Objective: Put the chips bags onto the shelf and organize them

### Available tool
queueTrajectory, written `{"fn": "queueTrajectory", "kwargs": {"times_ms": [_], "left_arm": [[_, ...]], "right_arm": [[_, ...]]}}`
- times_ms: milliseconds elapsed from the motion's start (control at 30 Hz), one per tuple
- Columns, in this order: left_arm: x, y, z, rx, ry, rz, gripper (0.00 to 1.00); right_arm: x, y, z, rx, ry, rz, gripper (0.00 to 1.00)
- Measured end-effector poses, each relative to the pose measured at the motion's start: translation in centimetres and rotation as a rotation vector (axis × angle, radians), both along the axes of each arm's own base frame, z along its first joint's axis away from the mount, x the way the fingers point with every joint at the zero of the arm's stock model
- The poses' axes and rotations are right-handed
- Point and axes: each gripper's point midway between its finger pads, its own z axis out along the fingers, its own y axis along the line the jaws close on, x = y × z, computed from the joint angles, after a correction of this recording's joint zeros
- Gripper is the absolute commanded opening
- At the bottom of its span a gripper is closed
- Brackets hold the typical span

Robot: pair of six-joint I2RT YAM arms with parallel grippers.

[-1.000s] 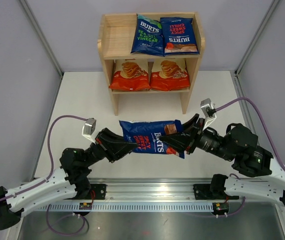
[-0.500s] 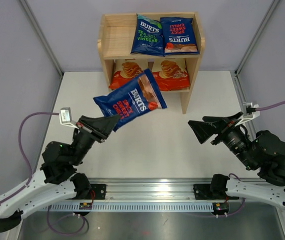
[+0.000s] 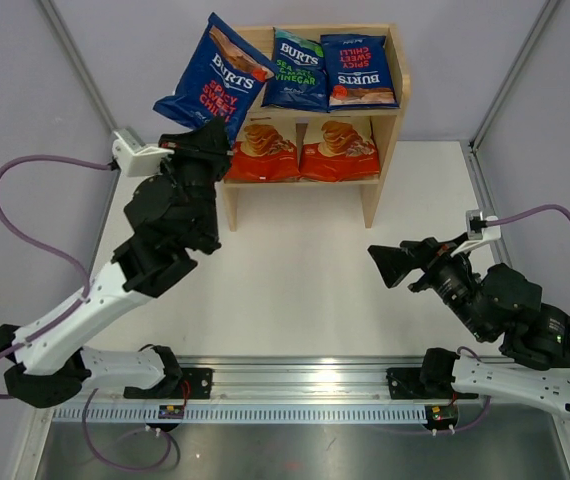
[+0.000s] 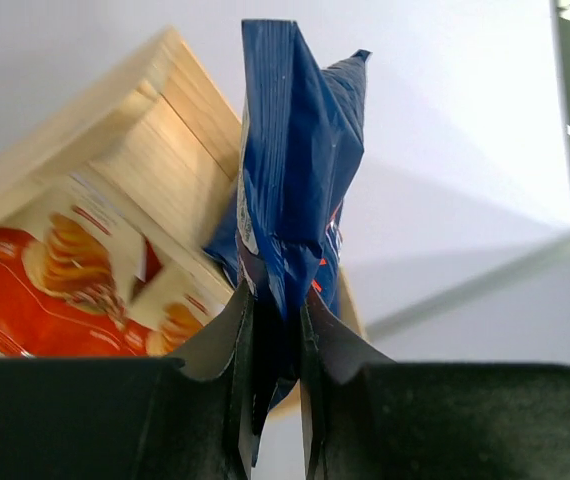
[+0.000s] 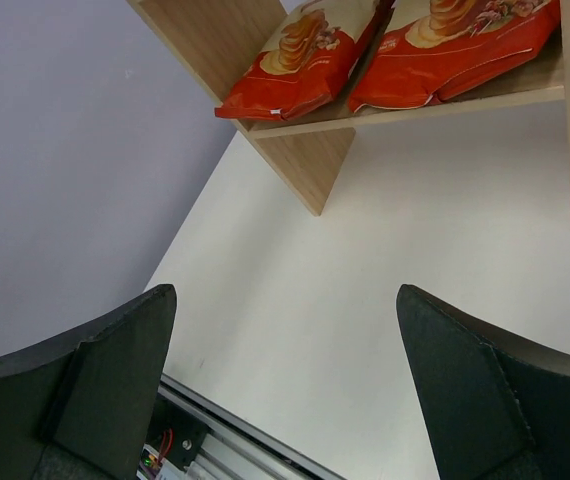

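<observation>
**Above the shelf's left end: your third Burts bag, clamped in the left pincer**

You have the held Burts bag, dark blue with red lettering, up in the air and tilted. In the top view its upper part crosses the left side panel and the back left corner of the shelf. Whether it touches the wood you cannot tell from these views. Your left gripper is clenched on the bag's lower edge. The left wrist view shows both fingers pressed flat against the foil, with the bag standing edge-on between them.

On the top tier, right of the held bag, lie the green-lettered Burts bag and, just beside it, the other red Burts bag. The wood at the tier's left end is bare. On the lower tier the two Cassava Chips bags sit side by side, filling its width.

Your right gripper hangs over the table, well apart from the shelf. Its fingers are spread wide and hold nothing, as the right wrist view confirms.
</observation>
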Motion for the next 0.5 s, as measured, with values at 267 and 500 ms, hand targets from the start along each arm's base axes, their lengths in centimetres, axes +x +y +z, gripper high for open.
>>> {"fn": "queueTrajectory", "kwargs": {"times_ms": [267, 500], "left_arm": [[5.5, -1.6, 1.0, 0.135, 0.068, 0.281, 0.07], [9.9, -0.9, 2.6, 0.148, 0.084, 0.411, 0.07]], "right_arm": [[-0.2, 0.0, -0.4, 0.011, 0.002, 0.011, 0.99], [-0.8, -0.5, -0.7, 0.035, -0.004, 0.03, 1.0]]}}
